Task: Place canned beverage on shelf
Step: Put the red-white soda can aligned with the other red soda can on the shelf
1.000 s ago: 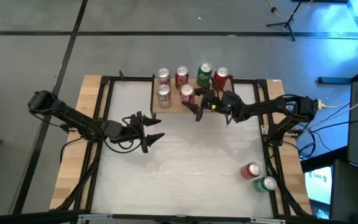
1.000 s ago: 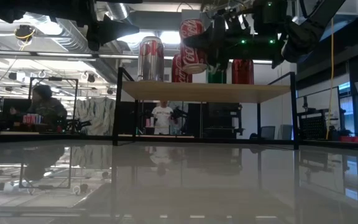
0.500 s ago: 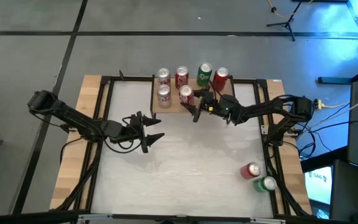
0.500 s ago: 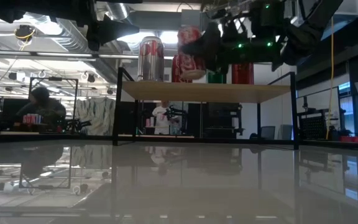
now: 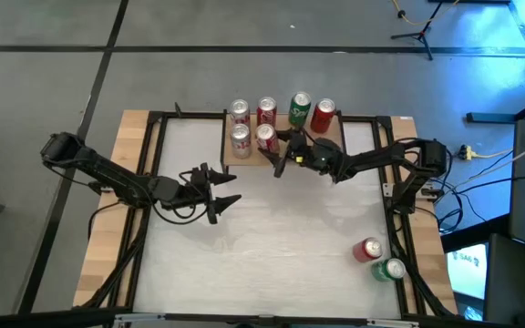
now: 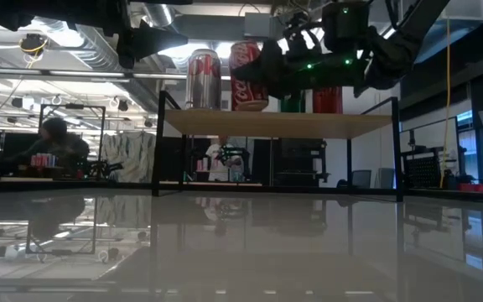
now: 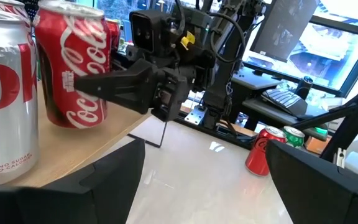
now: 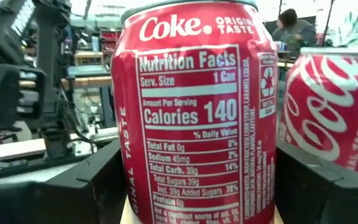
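The low shelf [image 5: 252, 157] with a light wood top stands at the table's far middle and carries several upright cans: two silver [image 5: 239, 111], a green one [image 5: 300, 107] and red ones. My right gripper [image 5: 277, 146] reaches over the shelf's near edge and is shut on a red Coke can [image 5: 265, 137], which fills the right wrist view [image 8: 194, 112]. The can stands beside a silver can [image 7: 2, 106] on the plank [image 7: 86, 143]. My left gripper [image 5: 221, 187] hovers open and empty over the table's left middle. My right gripper pinches the Coke can's side wall [image 8: 126, 180] between its two fingers, about mid-height. One finger [image 7: 114, 84] lies level across the can, coming from the table's right. The can is upright, its base down at the shelf's plank [image 6: 275, 124] near the front edge.
A red can [image 5: 367, 249] and a green can [image 5: 390, 270] stand on the white table near its right near corner. Black frame bars run along the table's sides. People show in the room beyond [image 6: 53, 138].
My right gripper has carried the Coke can toward the table's left along the shelf and down, from just above the plank to the plank's level next to the silver can. It has stayed shut on the can.
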